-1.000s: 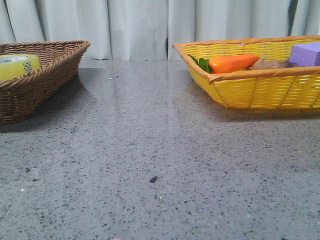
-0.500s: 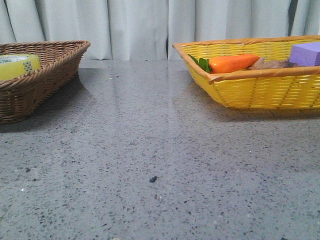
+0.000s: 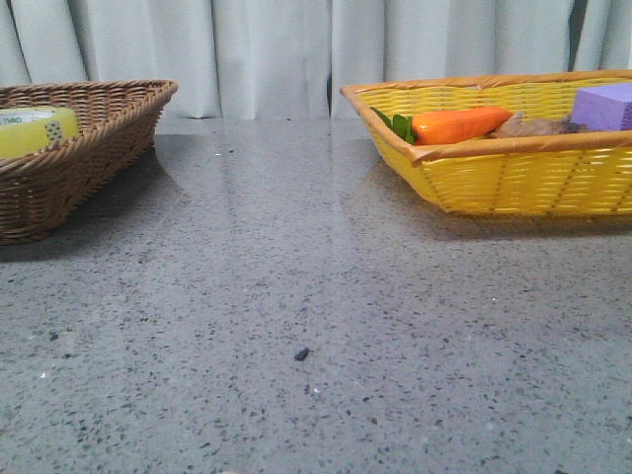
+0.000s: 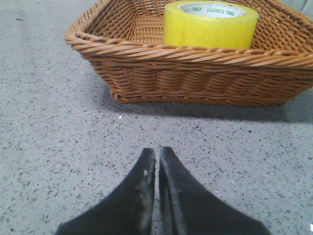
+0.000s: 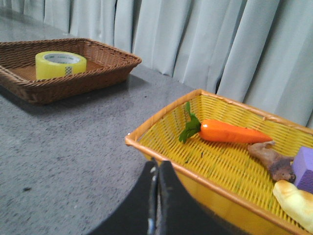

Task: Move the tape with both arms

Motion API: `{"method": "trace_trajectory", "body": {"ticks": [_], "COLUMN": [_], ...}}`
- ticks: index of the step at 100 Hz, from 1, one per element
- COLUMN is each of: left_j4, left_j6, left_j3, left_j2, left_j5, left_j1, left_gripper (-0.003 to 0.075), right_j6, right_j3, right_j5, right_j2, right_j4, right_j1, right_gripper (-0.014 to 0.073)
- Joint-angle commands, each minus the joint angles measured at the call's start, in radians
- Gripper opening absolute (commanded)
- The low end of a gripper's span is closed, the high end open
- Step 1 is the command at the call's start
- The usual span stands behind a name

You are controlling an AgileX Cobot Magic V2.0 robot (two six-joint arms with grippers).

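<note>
The yellow tape roll (image 3: pixel 35 130) lies flat in a brown wicker basket (image 3: pixel 99 148) at the far left of the table. It also shows in the left wrist view (image 4: pixel 210 24) and in the right wrist view (image 5: pixel 60 64). My left gripper (image 4: pixel 157 152) is shut and empty, low over the grey table, a short way in front of that basket (image 4: pixel 195 73). My right gripper (image 5: pixel 156 164) is shut and empty, held well above the table, back from the yellow basket (image 5: pixel 161 154). Neither arm shows in the front view.
The yellow basket (image 3: pixel 513 178) at the right holds a toy carrot (image 3: pixel 459 124), a purple block (image 3: pixel 604 105) and a brown object (image 5: pixel 271 159); a pale bread-like piece (image 5: pixel 296 198) shows in the right wrist view. A grey curtain (image 3: pixel 296 49) hangs behind the speckled table (image 3: pixel 296 296).
</note>
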Motion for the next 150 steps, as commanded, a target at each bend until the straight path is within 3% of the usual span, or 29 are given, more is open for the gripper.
{"method": "trace_trajectory", "body": {"ticks": [1,10,22,43,54,64,71,94,150], "left_j4": [0.000,0.000,0.000,0.000,0.000,0.000,0.000,0.000,0.000], "left_j6": [-0.010,-0.010,-0.010,-0.010,-0.010,-0.010,-0.010,-0.010,-0.008], "left_j3": [0.010,0.010,0.010,0.010,0.010,0.010,0.010,0.010,0.010], "left_j2": [-0.029,-0.029,-0.029,-0.029,-0.029,-0.029,-0.029,-0.029,-0.029], "left_j5": [-0.048,-0.048,-0.048,-0.048,-0.048,-0.048,-0.048,-0.048,-0.048], "left_j1": [0.001,0.001,0.001,0.001,0.001,0.001,0.001,0.001,0.001], "left_gripper": [-0.0021,-0.0021,-0.0021,-0.0021,-0.0021,-0.0021,-0.0021,-0.0021,-0.0021], "right_j6": [-0.002,-0.002,-0.002,-0.002,-0.002,-0.002,-0.002,-0.010,-0.010], "right_j3": [0.055,0.157,0.267,0.379,0.382,0.384,0.384,0.384,0.384], "right_j5": [-0.301,-0.587,-0.836,-0.854,-0.708,-0.486,-0.344,-0.079,-0.062], "right_j2": [0.013,0.013,0.012,-0.057,-0.082,-0.116,-0.160,-0.159,-0.159], "right_j4": [0.002,0.116,0.214,0.312,0.312,0.312,0.312,0.282,0.282], "right_j1": [-0.095,-0.230,-0.392,-0.604,-0.680,-0.716,-0.726,-0.727,-0.727], "right_gripper": [-0.0067,-0.0067,-0.0067,-0.0067,-0.0067,-0.0067,-0.0067,-0.0067,-0.0067]}}
